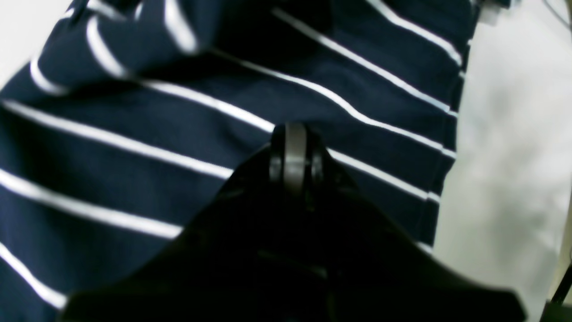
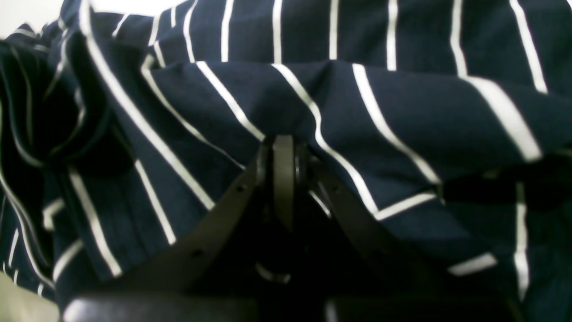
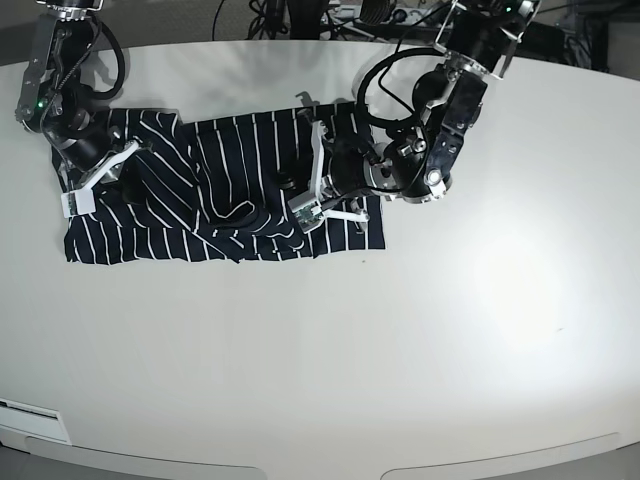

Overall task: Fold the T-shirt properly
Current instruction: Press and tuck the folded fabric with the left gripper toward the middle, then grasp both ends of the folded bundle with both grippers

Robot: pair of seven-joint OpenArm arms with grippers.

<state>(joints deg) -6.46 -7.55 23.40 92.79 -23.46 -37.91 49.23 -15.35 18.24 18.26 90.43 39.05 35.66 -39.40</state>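
The T-shirt (image 3: 210, 190), dark navy with thin white stripes, lies rumpled on the white table (image 3: 330, 340). My right gripper (image 3: 85, 190) is at the shirt's left end in the base view. In the right wrist view it (image 2: 283, 143) is shut, with T-shirt (image 2: 402, 112) cloth bunched and creased over its tips. My left gripper (image 3: 308, 208) lies over the shirt's right part. In the left wrist view it (image 1: 290, 134) is shut, and its tips press into the striped T-shirt (image 1: 134, 179) fabric. A raised fold hangs blurred at the upper left of that view.
Bare white table (image 1: 505, 156) shows beside the shirt's hem in the left wrist view. Cables (image 3: 300, 15) and arm bases sit at the table's far edge. The table's front edge (image 3: 320, 465) curves along the bottom of the base view.
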